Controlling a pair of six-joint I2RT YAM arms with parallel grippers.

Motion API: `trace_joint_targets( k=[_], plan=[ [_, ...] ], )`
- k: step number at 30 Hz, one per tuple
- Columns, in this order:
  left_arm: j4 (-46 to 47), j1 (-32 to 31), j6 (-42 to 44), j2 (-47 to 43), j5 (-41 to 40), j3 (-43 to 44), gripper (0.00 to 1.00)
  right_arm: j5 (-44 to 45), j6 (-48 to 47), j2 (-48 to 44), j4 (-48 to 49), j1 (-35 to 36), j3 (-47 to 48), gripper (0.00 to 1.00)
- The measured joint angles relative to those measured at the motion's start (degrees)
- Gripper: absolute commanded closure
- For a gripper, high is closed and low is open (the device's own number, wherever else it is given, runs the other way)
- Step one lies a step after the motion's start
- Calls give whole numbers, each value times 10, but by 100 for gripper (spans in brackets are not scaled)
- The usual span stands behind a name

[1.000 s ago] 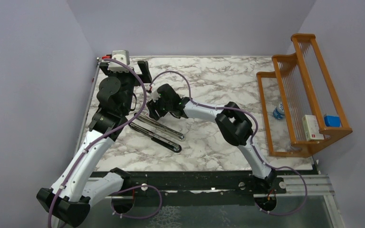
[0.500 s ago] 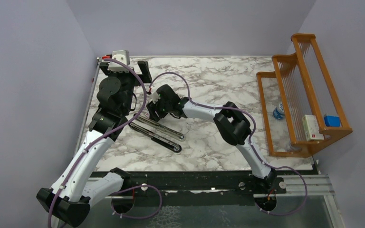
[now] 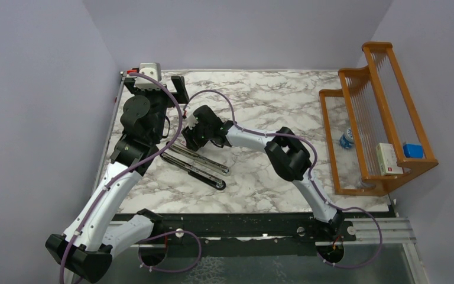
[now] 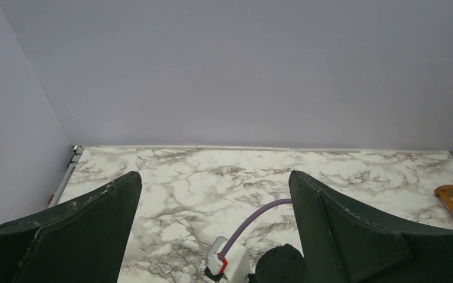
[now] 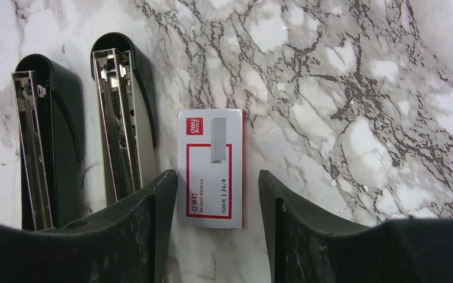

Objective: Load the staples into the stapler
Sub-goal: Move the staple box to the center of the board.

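Over the last second the right arm's elbow has slid a little left, and the right gripper [image 3: 194,135] has crept down slightly.

From above, it hangs over the far-left ends of the black-and-chrome staplers [image 3: 204,167]. The two staplers lie side by side, their long axes running far-left to near-right.

In the left wrist view, the left gripper [image 4: 215,177] is spread wide on nothing and faces the far wall.

In the right wrist view, the jaws are parted astride the small white-and-red cardboard staple box [image 5: 211,168] and are not yet pinching it. The closed box lies flat on the white marble-patterned table [image 5: 342,88], just beside the staplers, so the staples themselves cannot be seen. Its long axis runs roughly parallel to the staplers, with the logo end pointing away from the wrist.

The box sits off-centre, nearer the stapler-side finger. Closing could shove it sideways, snag that finger on the nearer stapler, or crush the thin card.
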Motion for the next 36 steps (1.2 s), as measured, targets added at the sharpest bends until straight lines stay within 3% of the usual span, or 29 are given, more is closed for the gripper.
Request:
trace_joint_targets(
  k=[10,18,24,36],
  plan=[
    [0,0,-1,0,0,0,1,26,-35,0,-3,0,0,51],
    [0,0,-1,0,0,0,1,50,-31,-1,5,0,-6,52],
    [0,0,0,0,0,0,1,69,-38,-12,24,-2,-32,41],
    [1,0,0,0,0,0,1,61,-80,-21,28,-8,-46,41]
  ],
)
